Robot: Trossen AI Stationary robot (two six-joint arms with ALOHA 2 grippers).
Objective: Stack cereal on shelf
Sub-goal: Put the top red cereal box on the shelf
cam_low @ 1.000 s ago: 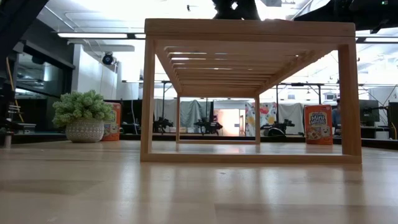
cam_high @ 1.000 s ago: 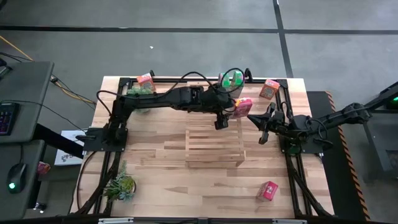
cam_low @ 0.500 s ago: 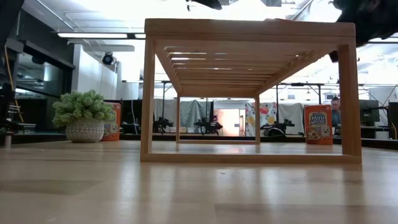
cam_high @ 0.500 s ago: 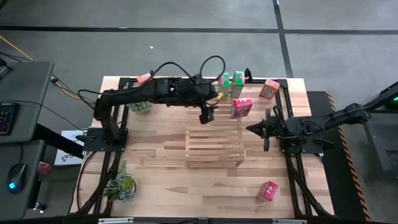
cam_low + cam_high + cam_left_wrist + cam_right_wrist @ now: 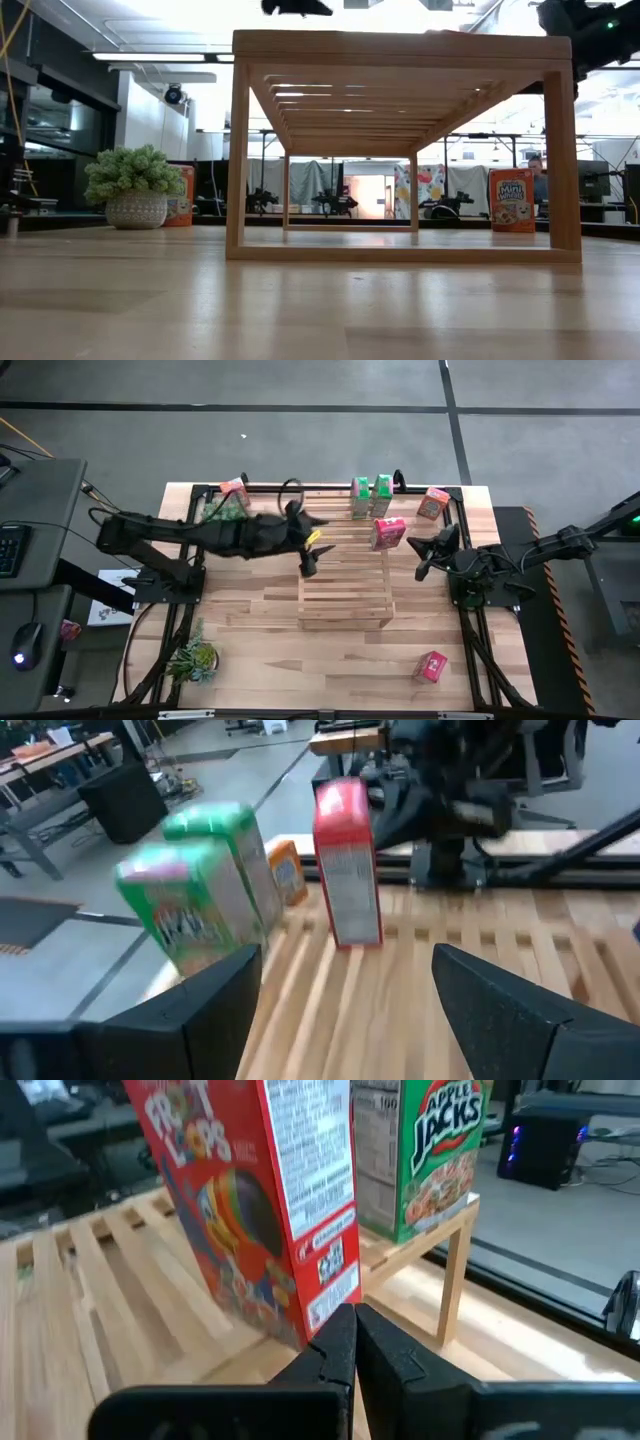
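The shelf (image 5: 344, 585) of pale slats stands mid-table. Two green cereal boxes (image 5: 371, 497) stand upright on its far end. A red box (image 5: 388, 532) stands on the slats just nearer; it fills the right wrist view (image 5: 250, 1200). My left gripper (image 5: 309, 563) is open and empty above the shelf's left side, and faces the boxes in its wrist view (image 5: 350, 1010). My right gripper (image 5: 424, 553) is shut just right of the red box, its tips (image 5: 354, 1330) by the box's lower corner. The high view shows a gap between them.
An orange box (image 5: 434, 503) stands at the table's far right, a red-orange one (image 5: 233, 489) at the far left, and a red one (image 5: 432, 665) lies near right. Potted plants stand far left (image 5: 224, 510) and near left (image 5: 195, 658). Black frame rails run along the table's edges.
My left gripper has drawn back from the green boxes toward the table's left edge, along the shelf's far part, with its arm folding back. The green boxes now show whole on the shelf's far end. My right gripper has shifted slightly beside the red box, which has stayed put.
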